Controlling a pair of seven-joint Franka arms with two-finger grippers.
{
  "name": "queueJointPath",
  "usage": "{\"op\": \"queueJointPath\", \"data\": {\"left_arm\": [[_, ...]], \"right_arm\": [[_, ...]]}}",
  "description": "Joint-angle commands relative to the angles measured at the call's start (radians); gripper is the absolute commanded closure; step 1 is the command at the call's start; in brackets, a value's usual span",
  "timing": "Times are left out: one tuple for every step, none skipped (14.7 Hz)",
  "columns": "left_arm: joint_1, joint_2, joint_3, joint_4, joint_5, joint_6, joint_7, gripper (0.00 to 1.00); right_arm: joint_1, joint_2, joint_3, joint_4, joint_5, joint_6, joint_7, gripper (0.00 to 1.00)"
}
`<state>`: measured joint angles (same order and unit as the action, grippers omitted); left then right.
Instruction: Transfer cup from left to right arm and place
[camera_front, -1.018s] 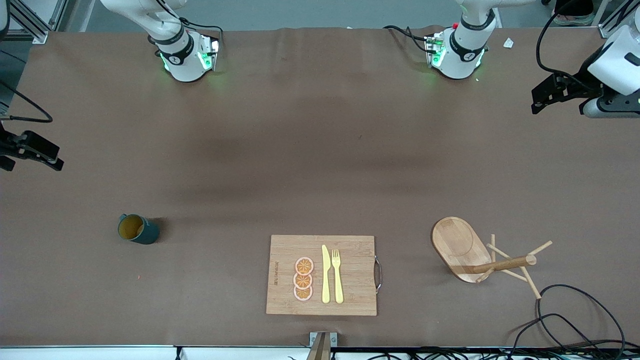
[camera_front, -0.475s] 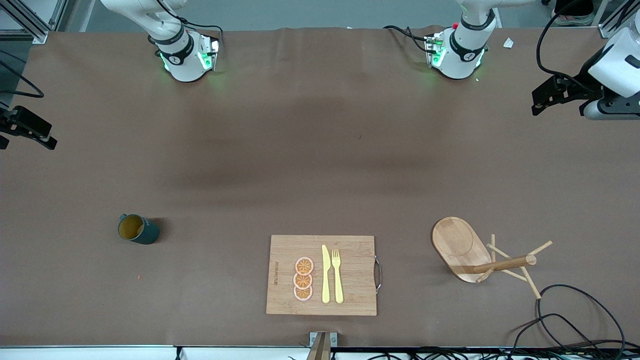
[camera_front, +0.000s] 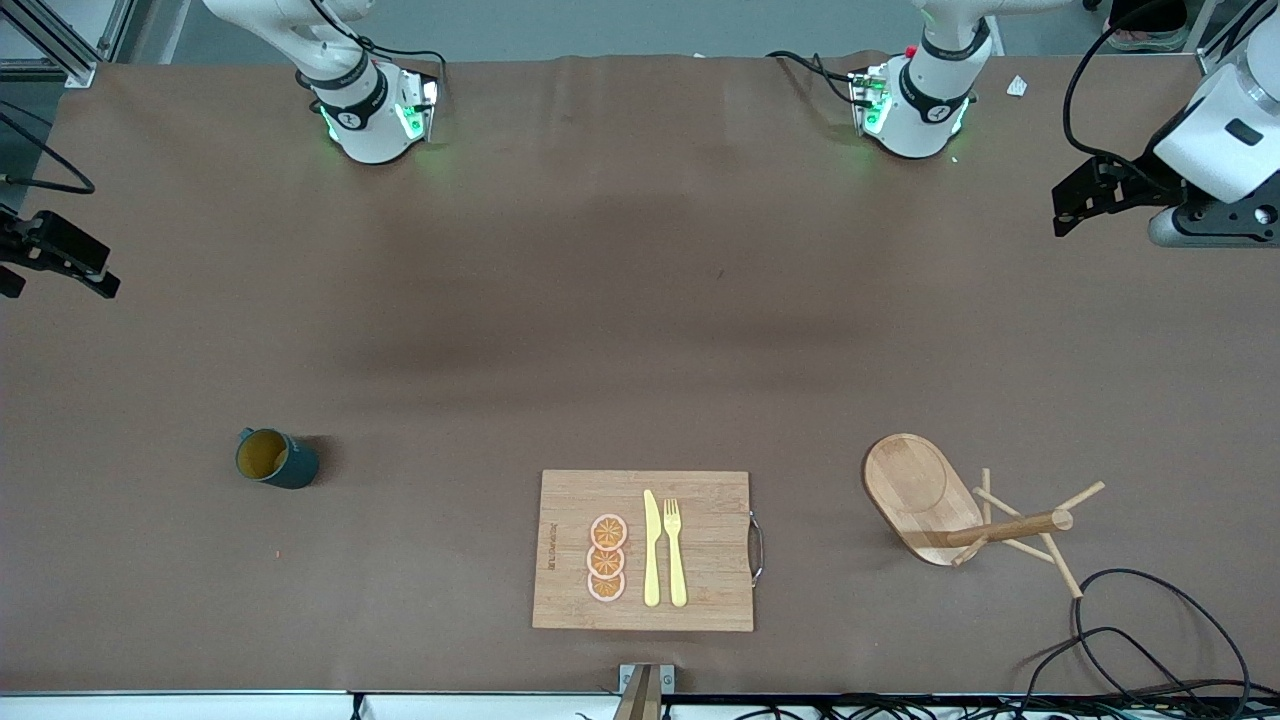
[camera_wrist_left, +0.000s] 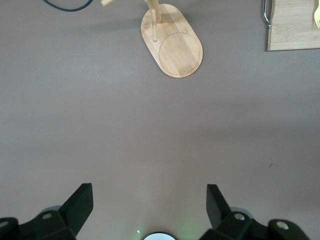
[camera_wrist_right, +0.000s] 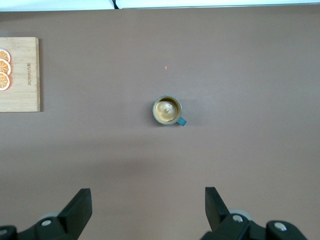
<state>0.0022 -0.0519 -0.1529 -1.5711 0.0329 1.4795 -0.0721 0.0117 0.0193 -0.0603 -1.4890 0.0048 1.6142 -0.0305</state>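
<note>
The cup (camera_front: 275, 459), a dark teal mug with a yellowish inside, stands upright on the brown table toward the right arm's end, its handle pointing away from the front camera. It also shows in the right wrist view (camera_wrist_right: 167, 110). My right gripper (camera_front: 75, 262) hangs open and empty high over the table's edge at that end, well apart from the cup; its jaws are wide apart in the right wrist view (camera_wrist_right: 148, 205). My left gripper (camera_front: 1078, 205) hangs open and empty high over the left arm's end of the table (camera_wrist_left: 149, 205).
A wooden cutting board (camera_front: 700, 550) with a yellow knife, a fork and orange slices lies near the front edge. A wooden peg stand on an oval base (camera_front: 920, 490) stands toward the left arm's end. Black cables (camera_front: 1150, 620) lie at that front corner.
My right gripper has shifted a little toward the robots' side of the table. My left gripper has shifted slightly too. The cup has not moved.
</note>
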Motion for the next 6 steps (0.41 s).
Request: {"op": "queueJointPath", "data": {"left_arm": [[0.005, 0.010, -0.013, 0.025, 0.019, -0.008, 0.012, 0.00], [0.005, 0.010, -0.013, 0.025, 0.010, -0.008, 0.017, 0.00], [0.005, 0.010, -0.013, 0.025, 0.007, -0.008, 0.018, 0.00], [0.007, 0.010, -0.013, 0.025, 0.007, -0.008, 0.020, 0.00], [0.006, 0.010, -0.013, 0.025, 0.010, -0.008, 0.018, 0.00], [0.005, 0.010, -0.011, 0.025, 0.013, -0.008, 0.018, 0.00]], "right_arm": [[-0.024, -0.033, 0.022, -0.042, -0.022, 0.024, 0.012, 0.00], [-0.026, -0.033, 0.022, -0.042, -0.025, 0.027, 0.011, 0.00], [-0.027, -0.033, 0.022, -0.042, -0.028, 0.036, 0.012, 0.00], [-0.027, -0.033, 0.022, -0.042, -0.028, 0.039, 0.011, 0.00], [-0.027, -0.033, 0.022, -0.043, -0.028, 0.039, 0.012, 0.00], [-0.027, -0.033, 0.020, -0.045, -0.028, 0.039, 0.011, 0.00]]}}
